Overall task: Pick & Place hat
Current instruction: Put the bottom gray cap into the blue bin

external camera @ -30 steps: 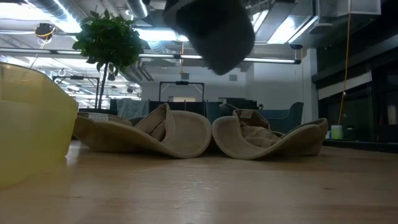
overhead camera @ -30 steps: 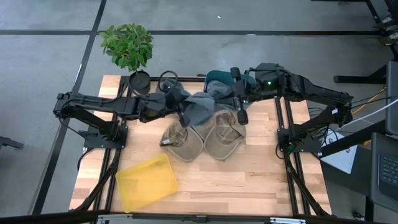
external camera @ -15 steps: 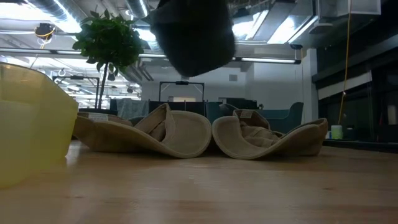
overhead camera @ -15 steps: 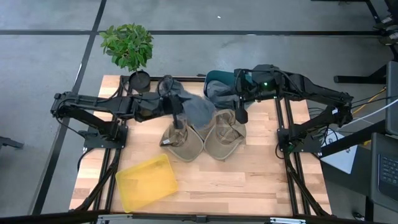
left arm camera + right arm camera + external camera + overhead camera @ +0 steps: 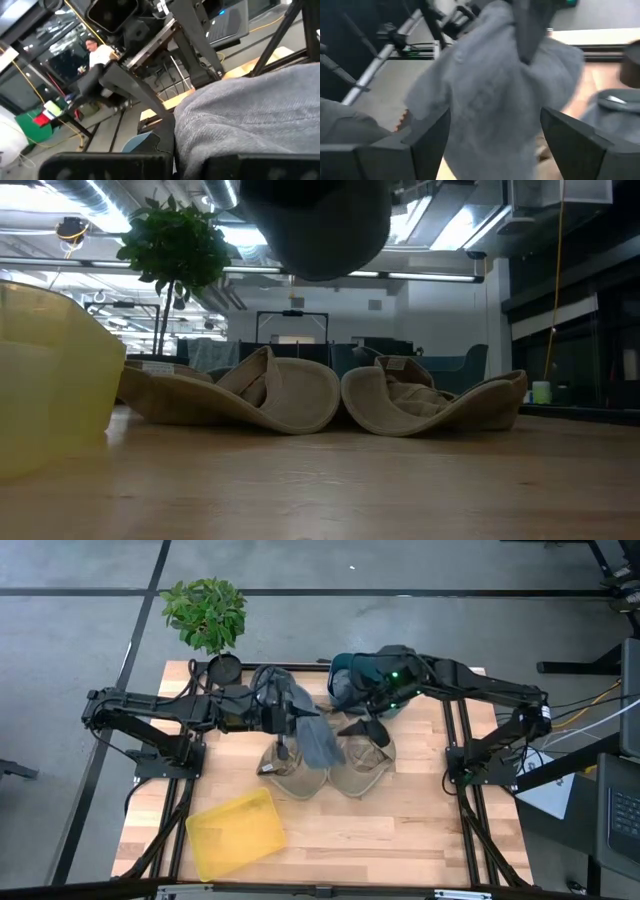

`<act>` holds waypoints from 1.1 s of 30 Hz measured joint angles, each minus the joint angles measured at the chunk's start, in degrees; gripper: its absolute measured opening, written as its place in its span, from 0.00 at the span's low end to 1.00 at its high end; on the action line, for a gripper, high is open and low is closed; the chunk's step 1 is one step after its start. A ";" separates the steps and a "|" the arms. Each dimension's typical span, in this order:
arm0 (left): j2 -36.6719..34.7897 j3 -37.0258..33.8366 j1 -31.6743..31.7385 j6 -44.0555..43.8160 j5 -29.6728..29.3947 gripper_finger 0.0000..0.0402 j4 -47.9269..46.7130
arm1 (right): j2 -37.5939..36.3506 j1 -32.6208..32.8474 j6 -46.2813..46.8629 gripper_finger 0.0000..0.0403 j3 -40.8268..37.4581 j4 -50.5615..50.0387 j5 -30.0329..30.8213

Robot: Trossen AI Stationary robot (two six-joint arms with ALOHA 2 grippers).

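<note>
A grey hat hangs in the air over two tan hats that lie upside down on their crowns on the wooden table. My left gripper is shut on the grey hat's left side. In the low view the grey hat hangs high above the tan hats. My right gripper stands open just right of the grey hat; in its wrist view the fingers flank the hat without touching it. My left gripper holds the grey hat by cloth at its left side, coming level from the table's left; the gripper itself hides the exact place and how many layers are held. The hat droops below and to the right of the fingers, lifted clear of the tan hats.
A yellow bin sits at the near left of the table. A potted plant stands at the far left corner. A teal and dark pile of hats lies at the far edge, under the right arm.
My right gripper has opened and let go of the grey hat, then shifted toward the near edge and the table's left. The hat, earlier held between both grippers, now hangs from the left gripper alone and has swung toward the left.
</note>
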 joint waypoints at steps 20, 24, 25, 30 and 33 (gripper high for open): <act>0.04 0.00 -1.25 7.19 -0.80 0.02 5.88 | 6.03 -1.51 8.92 0.76 0.00 10.90 -13.10; 0.04 0.00 -1.25 7.19 -0.78 0.01 5.90 | 6.75 -1.51 8.62 0.74 0.00 11.95 -14.67; 0.04 0.00 -1.25 7.19 -0.78 0.02 5.89 | 6.75 -1.51 8.08 0.72 0.00 11.76 -14.67; 0.04 0.00 -1.76 7.91 -2.41 0.02 5.82 | 6.73 -1.51 7.20 0.54 0.00 11.59 -14.71; 0.04 0.00 -2.19 9.10 -3.94 0.02 5.51 | 6.73 -1.51 5.96 0.38 0.00 10.91 -14.73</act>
